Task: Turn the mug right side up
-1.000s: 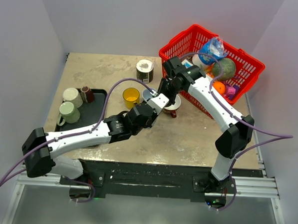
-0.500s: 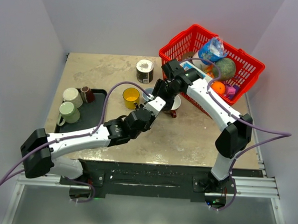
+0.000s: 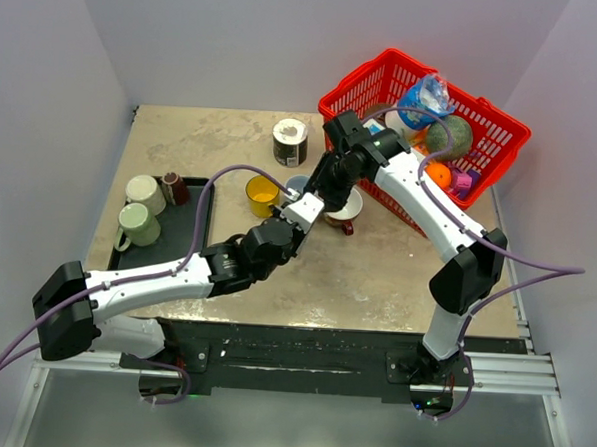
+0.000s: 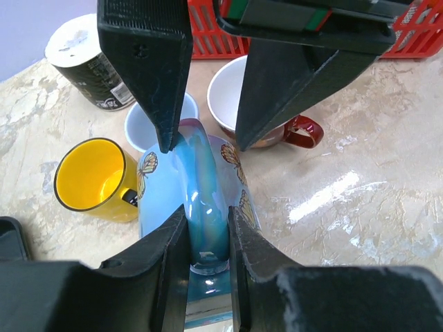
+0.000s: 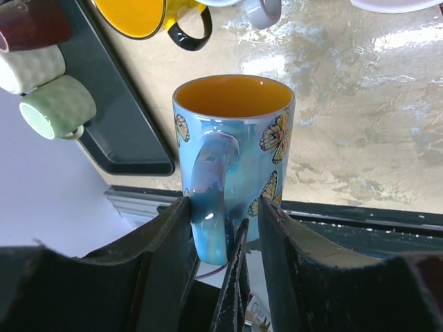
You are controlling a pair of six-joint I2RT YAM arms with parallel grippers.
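Left hand [image 4: 206, 216] is clamped on the handle of the blue butterfly mug [image 4: 237, 169]. The right hand [image 5: 223, 205] straddles the same handle with its fingers slightly apart, one touching it and a gap at the other. That mug is over the middle of the worktop [image 4: 346, 200], between the yellow mug [image 4: 93, 176] and the white mug with a red handle [image 4: 239, 93]; whether it touches the surface I cannot tell.
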